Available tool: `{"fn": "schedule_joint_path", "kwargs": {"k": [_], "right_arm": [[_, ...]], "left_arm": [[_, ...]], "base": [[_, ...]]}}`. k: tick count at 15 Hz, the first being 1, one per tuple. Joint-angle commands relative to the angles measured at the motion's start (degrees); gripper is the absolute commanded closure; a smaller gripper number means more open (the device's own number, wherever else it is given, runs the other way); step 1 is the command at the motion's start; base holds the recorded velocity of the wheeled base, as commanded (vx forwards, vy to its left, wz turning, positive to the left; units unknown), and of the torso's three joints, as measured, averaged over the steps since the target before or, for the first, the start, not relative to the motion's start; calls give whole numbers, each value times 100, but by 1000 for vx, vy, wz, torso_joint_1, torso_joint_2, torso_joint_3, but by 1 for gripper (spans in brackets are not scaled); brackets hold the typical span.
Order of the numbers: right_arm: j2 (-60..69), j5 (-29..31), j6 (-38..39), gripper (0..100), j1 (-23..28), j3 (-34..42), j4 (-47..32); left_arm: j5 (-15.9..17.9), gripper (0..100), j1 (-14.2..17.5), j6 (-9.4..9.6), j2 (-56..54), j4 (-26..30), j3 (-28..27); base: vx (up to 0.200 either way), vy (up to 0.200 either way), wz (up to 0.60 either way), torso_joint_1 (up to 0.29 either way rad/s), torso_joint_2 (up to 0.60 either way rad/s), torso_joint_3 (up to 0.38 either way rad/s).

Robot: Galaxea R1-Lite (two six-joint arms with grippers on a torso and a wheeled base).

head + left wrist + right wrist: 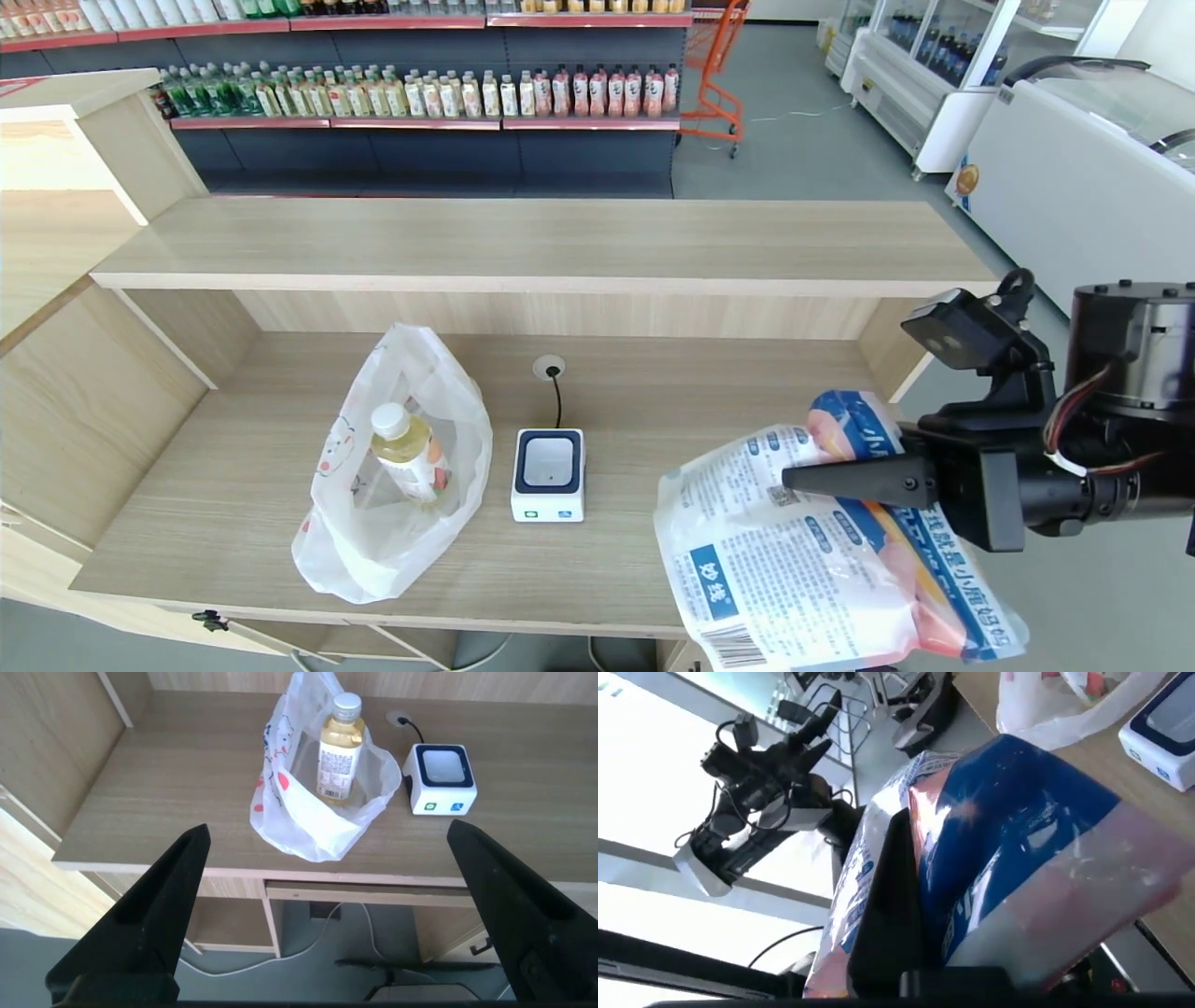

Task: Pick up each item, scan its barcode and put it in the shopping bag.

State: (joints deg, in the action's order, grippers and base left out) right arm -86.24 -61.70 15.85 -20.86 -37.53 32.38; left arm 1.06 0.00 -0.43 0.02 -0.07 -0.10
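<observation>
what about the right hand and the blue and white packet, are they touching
Touching. In the head view the right hand lays one finger flat across the packet; the right wrist view shows that finger pressed into it.

The bottle (407, 453) stands in the shopping bag (373, 551), left of the scanner (548, 473); packet (794, 560) farther right.

We see a blue-and-white packet (794, 560) held off the right front corner of the counter (616, 579) (barcode at its lower end). A white shopping bag (373, 551) — yellow-drink bottle (408, 453) standing inside — sits just left of the scanner (548, 473).
</observation>
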Motion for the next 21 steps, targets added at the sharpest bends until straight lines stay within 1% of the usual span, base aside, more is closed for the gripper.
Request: {"fn": "schedule_joint_path", "kwargs": {"k": [1,3,7,16,18,19,20,21], "right_arm": [[-7,272,243,100,-270,-35,23],[-113,589,279,100,-481,-87,23],[-227,896,261,100,-674,-52,14],[-157,931,252,100,-656,-52,49],[-139,949,138,100,-648,-61,76],[-165,1098,-231,100,-577,-87,155],[-253,1450,-952,100,-437,-175,260],[-394,1766,-1769,100,-147,-316,278]], "left_arm": [[-1,0,0,-1,-2,-1,1],[-1,0,0,-1,-2,-1,1],[-1,0,0,-1,-2,-1,1],[-1,0,0,-1,-2,-1,1],[-1,0,0,-1,-2,-1,1],[-1,0,0,-1,-2,-1,1],[-1,0,0,-1,-2,-1,1],[-1,0,0,-1,-2,-1,1]], "base": [[0,0,0,0,0,0],[0,0,0,0,0,0],[0,0,0,0,0,0],[0,0,0,0,0,0],[0,0,0,0,0,0],[0,0,0,0,0,0],[0,0,0,0,0,0],[0,0,0,0,0,0]]}}
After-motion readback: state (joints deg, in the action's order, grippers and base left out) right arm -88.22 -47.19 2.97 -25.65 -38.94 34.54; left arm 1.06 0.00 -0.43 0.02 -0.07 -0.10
